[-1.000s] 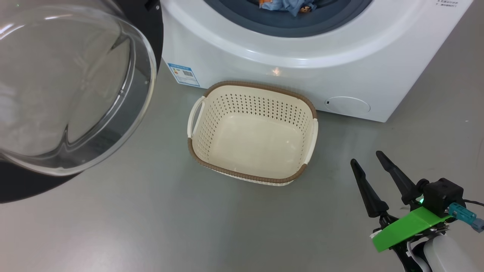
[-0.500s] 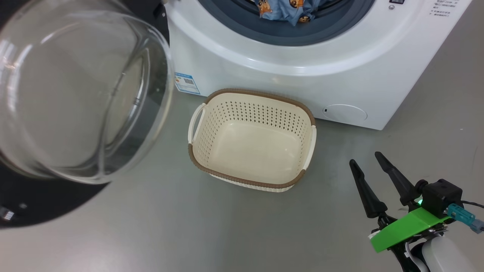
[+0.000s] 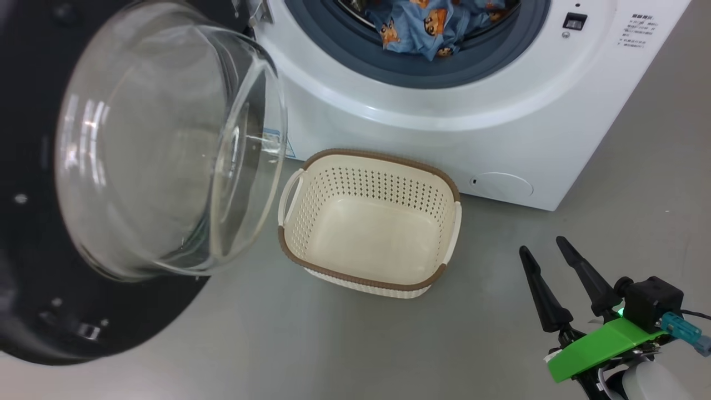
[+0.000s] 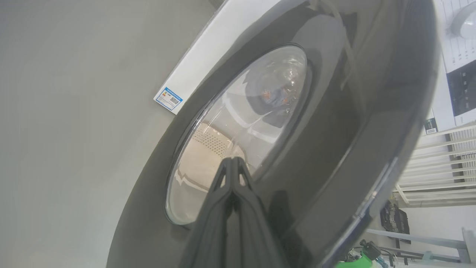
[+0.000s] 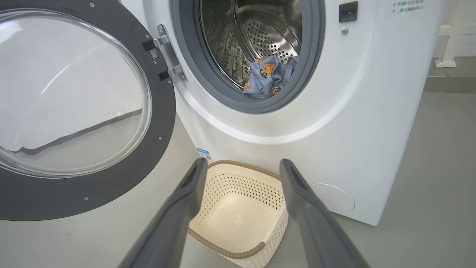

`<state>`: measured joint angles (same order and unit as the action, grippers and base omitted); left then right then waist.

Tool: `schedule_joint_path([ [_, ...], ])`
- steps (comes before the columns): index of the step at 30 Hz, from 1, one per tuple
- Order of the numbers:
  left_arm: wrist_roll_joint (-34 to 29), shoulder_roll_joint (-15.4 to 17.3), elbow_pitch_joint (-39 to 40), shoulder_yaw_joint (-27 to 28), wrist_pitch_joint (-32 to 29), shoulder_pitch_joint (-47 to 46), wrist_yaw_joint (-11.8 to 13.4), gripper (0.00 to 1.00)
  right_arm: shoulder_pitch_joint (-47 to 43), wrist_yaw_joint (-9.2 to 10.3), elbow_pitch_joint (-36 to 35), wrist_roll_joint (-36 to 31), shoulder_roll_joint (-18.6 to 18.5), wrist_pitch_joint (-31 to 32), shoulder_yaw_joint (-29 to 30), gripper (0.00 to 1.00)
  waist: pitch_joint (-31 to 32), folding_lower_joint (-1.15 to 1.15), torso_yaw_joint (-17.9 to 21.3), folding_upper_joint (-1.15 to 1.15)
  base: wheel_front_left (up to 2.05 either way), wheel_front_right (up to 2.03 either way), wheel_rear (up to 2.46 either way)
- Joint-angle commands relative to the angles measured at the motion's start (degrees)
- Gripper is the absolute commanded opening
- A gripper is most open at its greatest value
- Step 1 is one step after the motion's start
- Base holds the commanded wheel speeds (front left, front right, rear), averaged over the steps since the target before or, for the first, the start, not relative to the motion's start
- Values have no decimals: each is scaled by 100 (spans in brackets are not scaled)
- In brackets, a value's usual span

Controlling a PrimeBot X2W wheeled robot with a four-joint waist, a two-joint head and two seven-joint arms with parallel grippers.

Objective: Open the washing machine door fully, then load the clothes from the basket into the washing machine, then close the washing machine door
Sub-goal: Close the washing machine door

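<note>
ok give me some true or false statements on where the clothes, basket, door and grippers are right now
1. The basket is empty. True.
2. The clothes hang over the basket's rim. False: they sit inside the washing machine.
3. The washing machine door is shut. False: it stands swung open on the robot's left.
4. The right gripper is open and holds nothing. True.
5. The left gripper has its fingers spread wide. False: they are pressed together, pointing at the door's outer face.
</note>
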<state>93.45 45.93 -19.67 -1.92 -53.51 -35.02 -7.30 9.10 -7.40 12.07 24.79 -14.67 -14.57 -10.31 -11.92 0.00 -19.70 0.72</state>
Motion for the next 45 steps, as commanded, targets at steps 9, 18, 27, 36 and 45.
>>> schedule_joint_path([
  [9,474,-30,1209,148,-585,70,-19,0,-288,-9,-160,-35,43,-43,80,100,228,0,177,0,0,0,0],
  [18,486,-470,1898,14,-774,-10,-19,0,-394,-9,-219,-57,130,-43,222,100,307,0,575,0,0,0,0],
  [27,382,-1002,2142,-201,-749,-243,-19,0,-415,-9,-255,-68,216,-43,322,100,313,0,1052,0,0,0,0],
  [36,-84,-1500,2074,-279,-303,-692,-19,0,-361,-9,-312,-93,317,-43,379,100,187,0,1629,0,0,0,0],
  [45,-602,-1784,1923,-294,297,-1102,-19,0,-240,-9,-350,-102,443,-43,461,100,-6,0,2173,0,0,0,0],
])
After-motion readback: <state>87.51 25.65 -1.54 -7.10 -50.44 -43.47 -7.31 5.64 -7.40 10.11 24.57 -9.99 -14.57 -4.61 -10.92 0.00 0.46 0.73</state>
